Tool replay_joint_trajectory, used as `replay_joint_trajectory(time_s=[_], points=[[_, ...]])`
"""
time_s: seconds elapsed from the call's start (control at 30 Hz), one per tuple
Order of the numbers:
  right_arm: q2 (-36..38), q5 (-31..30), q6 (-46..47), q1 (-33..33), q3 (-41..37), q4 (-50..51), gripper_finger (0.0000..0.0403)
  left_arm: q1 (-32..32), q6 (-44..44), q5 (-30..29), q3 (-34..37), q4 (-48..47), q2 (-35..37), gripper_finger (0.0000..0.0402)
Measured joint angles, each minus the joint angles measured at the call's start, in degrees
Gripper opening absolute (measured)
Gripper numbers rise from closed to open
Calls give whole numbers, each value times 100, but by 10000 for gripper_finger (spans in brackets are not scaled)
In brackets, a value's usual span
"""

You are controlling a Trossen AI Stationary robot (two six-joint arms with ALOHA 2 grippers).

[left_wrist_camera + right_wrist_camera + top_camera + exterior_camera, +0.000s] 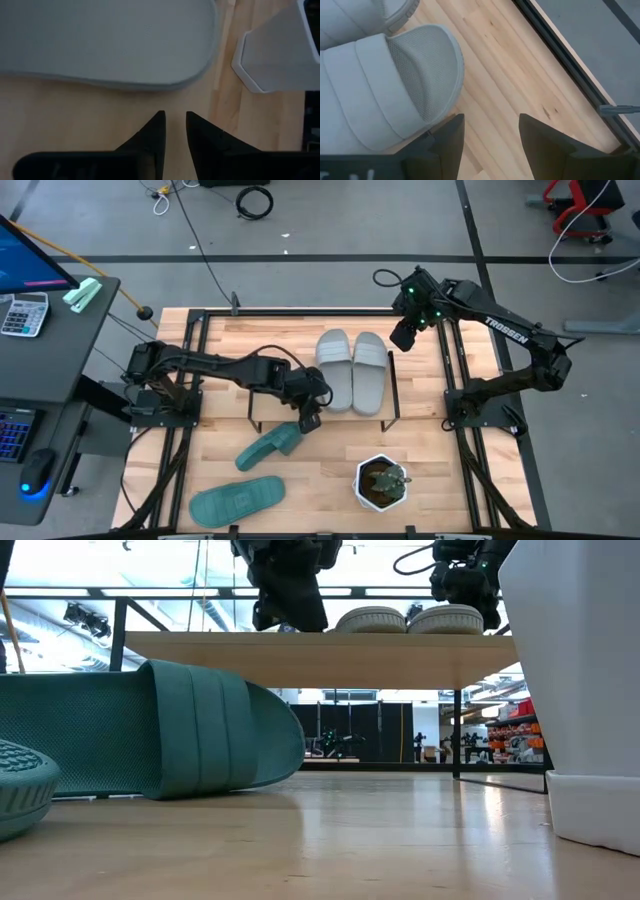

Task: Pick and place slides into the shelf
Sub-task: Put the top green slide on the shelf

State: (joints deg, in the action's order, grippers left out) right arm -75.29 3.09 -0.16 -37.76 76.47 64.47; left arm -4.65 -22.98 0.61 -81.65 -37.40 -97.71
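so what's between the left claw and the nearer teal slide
Nothing. In the high view the left claw hangs right at the toe of the nearer teal slide, with no bare wooden tabletop showing between them.

Left arm hides the shelf's (262,394) left half.

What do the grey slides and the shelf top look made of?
Grey slides: likely soft matte rubber or foam, with a fine dimpled footbed in the right wrist view. Shelf top: pale wood board, matte, plain and smooth.
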Motion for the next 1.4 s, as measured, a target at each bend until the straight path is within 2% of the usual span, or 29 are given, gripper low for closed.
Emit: replay_joint_trajectory(time_s=[0.3,0.57,0.83,1.0,1.4], points=[[0,175,-173,2,1,-148,195,-133,-230,174,-2,-340,25,78],[0,200,-201,2,2,-257,195,-166,-515,-280,-42,-458,428,77],[0,344,-284,2,2,-302,195,-793,-1706,-1163,-794,-2611,1142,62],[0,347,-385,2,2,-450,195,-1239,-2630,-1415,-1304,-3356,1197,64],[0,622,-415,0,2,-657,195,-2503,-5102,-1245,-1362,-3837,999,53]])
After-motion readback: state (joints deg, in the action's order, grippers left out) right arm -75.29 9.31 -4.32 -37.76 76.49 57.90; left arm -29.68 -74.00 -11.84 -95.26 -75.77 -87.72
